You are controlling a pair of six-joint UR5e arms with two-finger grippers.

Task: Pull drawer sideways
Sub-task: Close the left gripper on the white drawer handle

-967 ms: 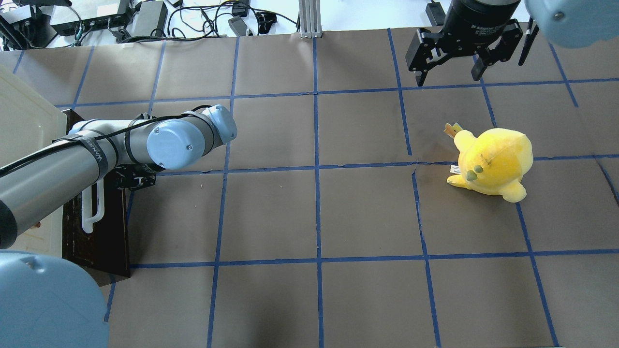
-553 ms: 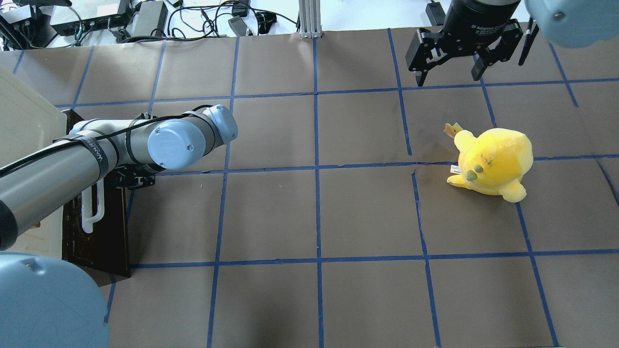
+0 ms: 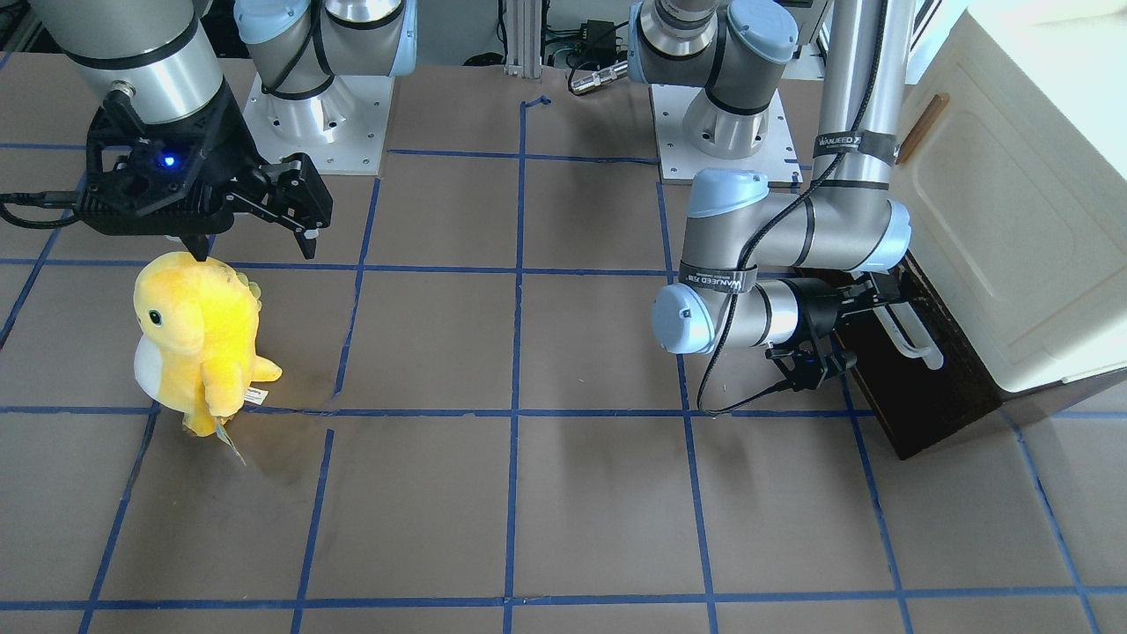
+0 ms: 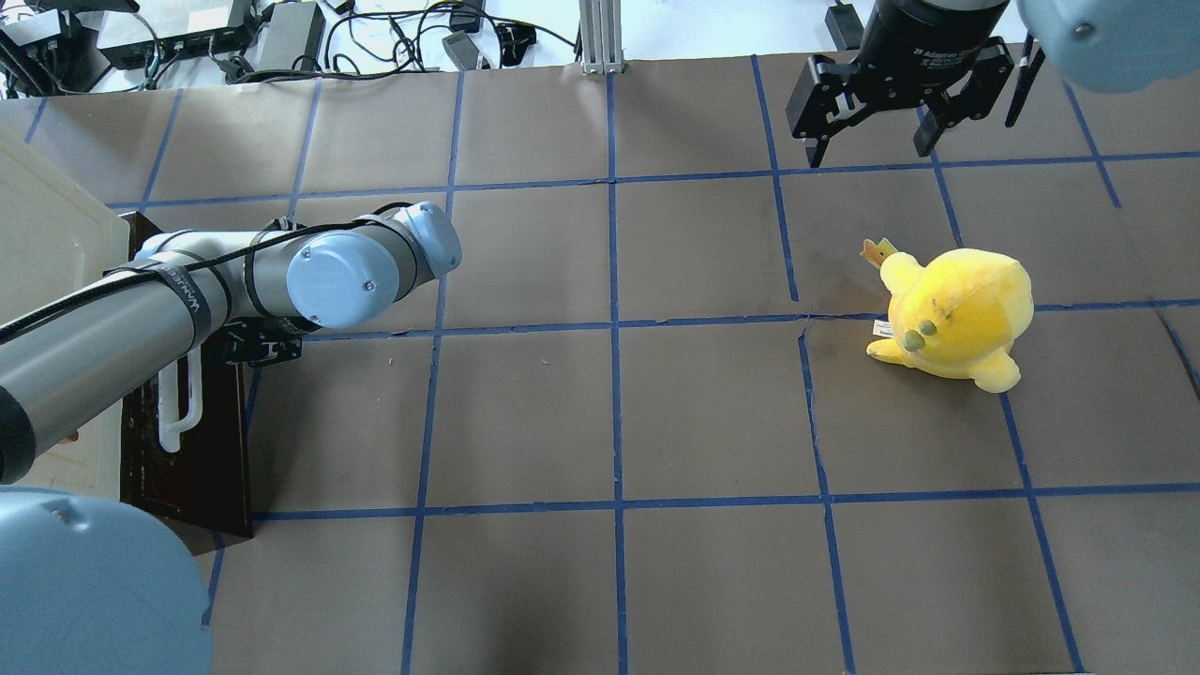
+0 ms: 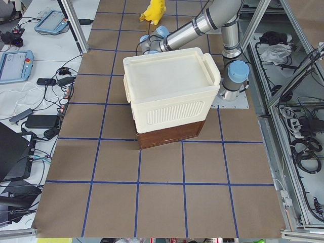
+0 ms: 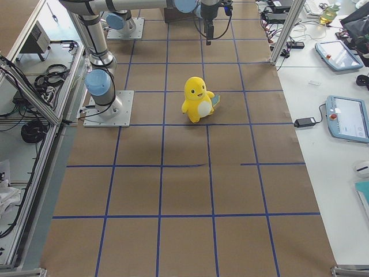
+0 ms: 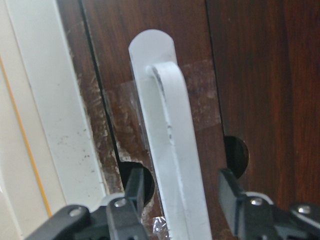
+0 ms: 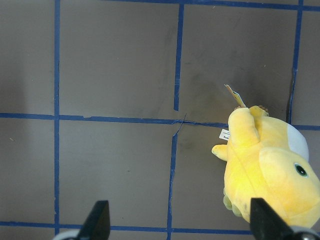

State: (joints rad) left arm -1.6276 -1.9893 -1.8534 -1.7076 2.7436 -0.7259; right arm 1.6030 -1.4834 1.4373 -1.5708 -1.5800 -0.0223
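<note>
The drawer [image 7: 250, 75] front is dark grained wood, scuffed; its handle [image 7: 175, 150] is smooth white plastic. Matt brown paper covers the worktop [image 4: 712, 412]; the toy [image 4: 956, 314] is fuzzy yellow cloth.

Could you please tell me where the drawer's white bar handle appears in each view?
Front-facing: the handle is right of centre.
Overhead: far left, mid-height.
Exterior left: hidden behind the cabinet.
Exterior right: not in it.
Left wrist: centre.
Right wrist: not in it.
Shared landmark: the dark brown drawer front.

left pincer [image 4: 240, 345] mostly under its arm overhead; lower end of handle [image 7: 172, 165] past wrist view's edge
</note>
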